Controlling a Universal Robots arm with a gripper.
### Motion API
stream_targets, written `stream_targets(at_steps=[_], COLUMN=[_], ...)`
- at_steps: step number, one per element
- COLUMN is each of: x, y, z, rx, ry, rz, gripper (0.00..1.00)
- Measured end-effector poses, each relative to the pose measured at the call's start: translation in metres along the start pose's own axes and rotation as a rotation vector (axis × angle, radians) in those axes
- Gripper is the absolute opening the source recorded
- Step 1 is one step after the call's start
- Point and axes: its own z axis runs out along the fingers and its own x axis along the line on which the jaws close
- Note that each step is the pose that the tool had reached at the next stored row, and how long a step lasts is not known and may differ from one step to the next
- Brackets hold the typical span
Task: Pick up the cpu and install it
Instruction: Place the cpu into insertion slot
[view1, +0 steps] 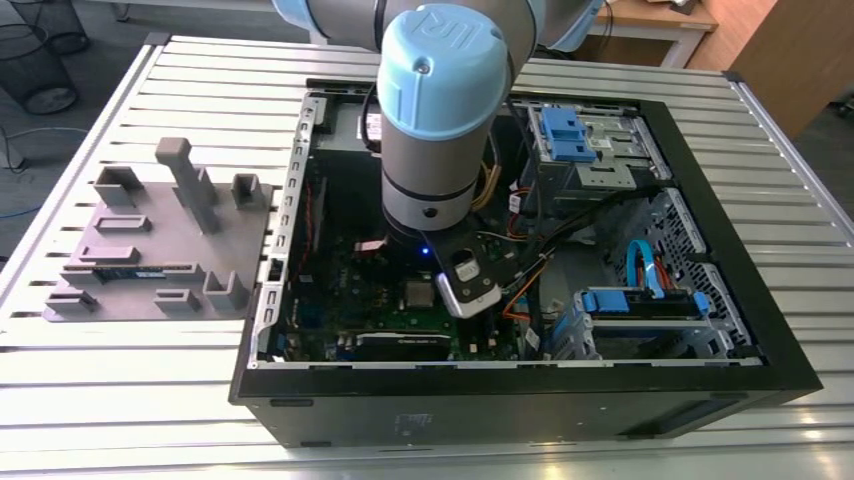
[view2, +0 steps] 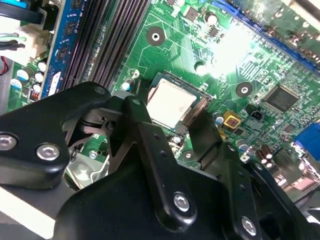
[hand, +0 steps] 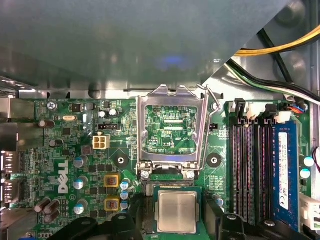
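Gripper (hand: 175, 222) sits low over the motherboard (hand: 125, 145) inside the computer case (view1: 534, 405), and you've got the cpu (hand: 175, 211) lying off to one side on top of its socket, right between the fingers (hand: 134, 220). Jaws stand apart, seemingly just clear of its edges, gripping nothing. Metal socket frame (hand: 142, 125) stands flipped open beside it.

Exterior view: high up beyond one counter (view1: 120, 400) edge, looks down at a slant into open PC case (view1: 534, 405), mid-range. Both wrist views sit v. close over motherboard (view2: 225, 55): first faces straight down, second obliquely. Both wrist views share cpu (hand: 175, 212).
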Motion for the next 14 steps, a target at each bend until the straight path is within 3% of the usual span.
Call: stream_targets(at_steps=[14], x=[0.0], y=[-0.0001], z=[0.0002], rx=[0.0005], ry=[0.0001], rz=[0.0], gripper=[0.6])
